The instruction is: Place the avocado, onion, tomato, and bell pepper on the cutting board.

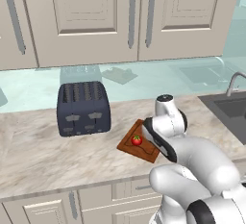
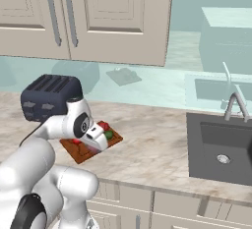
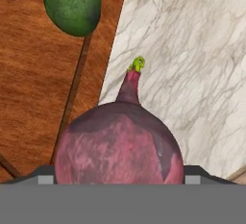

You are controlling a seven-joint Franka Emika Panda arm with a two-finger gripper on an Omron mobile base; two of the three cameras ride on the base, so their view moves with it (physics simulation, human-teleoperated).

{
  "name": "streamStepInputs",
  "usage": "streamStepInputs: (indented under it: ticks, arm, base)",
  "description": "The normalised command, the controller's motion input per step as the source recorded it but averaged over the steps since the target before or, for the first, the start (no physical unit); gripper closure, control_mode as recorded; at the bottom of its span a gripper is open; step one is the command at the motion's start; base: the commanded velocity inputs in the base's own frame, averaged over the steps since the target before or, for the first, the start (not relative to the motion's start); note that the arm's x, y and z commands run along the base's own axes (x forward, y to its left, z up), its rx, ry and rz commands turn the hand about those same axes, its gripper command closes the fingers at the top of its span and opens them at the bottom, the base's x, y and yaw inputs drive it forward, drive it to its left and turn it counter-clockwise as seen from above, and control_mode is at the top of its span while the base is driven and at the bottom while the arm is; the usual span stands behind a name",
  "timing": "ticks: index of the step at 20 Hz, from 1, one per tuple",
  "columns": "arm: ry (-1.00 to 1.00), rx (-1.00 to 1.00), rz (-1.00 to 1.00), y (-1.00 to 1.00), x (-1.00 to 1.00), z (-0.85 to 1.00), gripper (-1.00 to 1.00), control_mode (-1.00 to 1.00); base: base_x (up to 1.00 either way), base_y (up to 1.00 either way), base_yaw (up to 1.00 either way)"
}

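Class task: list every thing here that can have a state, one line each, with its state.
Onion: held in the pincer, over the cutting board edge.
Pincer: closed on the onion.
Avocado: lying on the cutting board.
Tomato: on the cutting board, leafy top up.
Toaster: upright on the counter.
Cabinet doors: shut.

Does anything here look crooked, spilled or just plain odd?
Nothing is spilled or broken. The cutting board lies askew, turned at an angle to the counter's front edge. In the hand view the onion sits between the fingers, straddling the board's edge, partly over the marble counter, near the avocado.
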Motion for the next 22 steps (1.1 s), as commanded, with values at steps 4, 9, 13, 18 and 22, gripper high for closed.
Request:
streamStepInputs:
  ticks: [4, 9, 13, 18, 22]
  arm:
    - [0.00, 0.00, 0.03, 0.17, 0.19, 0.00, 1.00, -1.00]
    - [0.00, 0.00, 0.03, 0.20, 0.24, -0.05, 1.00, -1.00]
    - [0.00, 0.00, 0.03, 0.21, 0.24, -0.08, 1.00, -1.00]
    - [0.00, 0.00, 0.03, 0.14, 0.14, -0.10, 1.00, -1.00]
    - [0.00, 0.00, 0.03, 0.05, 0.08, -0.12, 1.00, -1.00]
  base:
    - [0.00, 0.00, 0.00]
    - [0.00, 0.00, 0.00]
    - [0.00, 0.00, 0.00]
    - [0.00, 0.00, 0.00]
    - [0.00, 0.00, 0.00]
